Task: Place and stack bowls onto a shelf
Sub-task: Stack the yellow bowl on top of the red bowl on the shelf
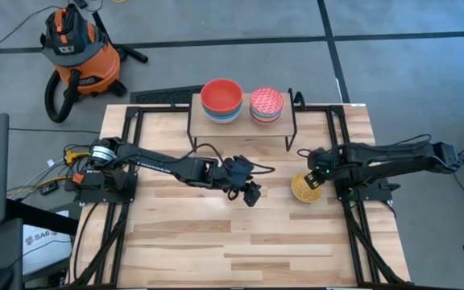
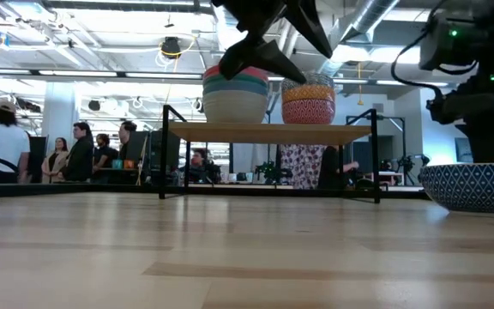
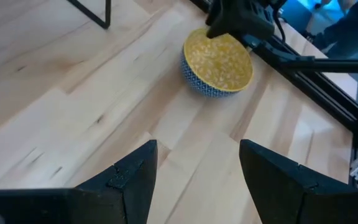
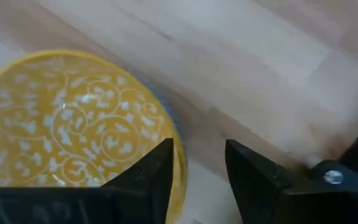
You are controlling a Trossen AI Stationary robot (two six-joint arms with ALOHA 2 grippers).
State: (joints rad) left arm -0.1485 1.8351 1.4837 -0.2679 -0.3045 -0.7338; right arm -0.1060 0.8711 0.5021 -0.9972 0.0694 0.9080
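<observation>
A bowl (image 3: 218, 62), yellow inside and blue-patterned outside, rests on its base on the table's right part (image 1: 305, 188). My right gripper (image 4: 199, 149) points down over its rim, open, one finger above the yellow inside and the other outside. My left gripper (image 3: 197, 146) hangs open above the middle of the table (image 1: 252, 196), left of the bowl, with nothing between its fingers. The shelf (image 1: 244, 121) stands at the far edge. It bears a stack topped by a red bowl (image 1: 221, 98) and a stack topped by a pink-red speckled bowl (image 1: 266, 103). My right gripper comes from above with its fingers astride the bowl's rim (image 4: 178, 155) on the side toward the right edge. One finger (image 4: 151, 177) is over the inside, the other (image 4: 260, 180) outside. Whether either finger touches the rim, I cannot tell. The bowl sits on the table.
Black frame rails (image 1: 349, 201) run along the table's left and right sides. An orange shop vacuum (image 1: 75, 52) stands on the floor beyond the far left corner. People (image 2: 75, 154) stand in the room behind. Bare wood lies toward the near edge (image 1: 232, 250).
</observation>
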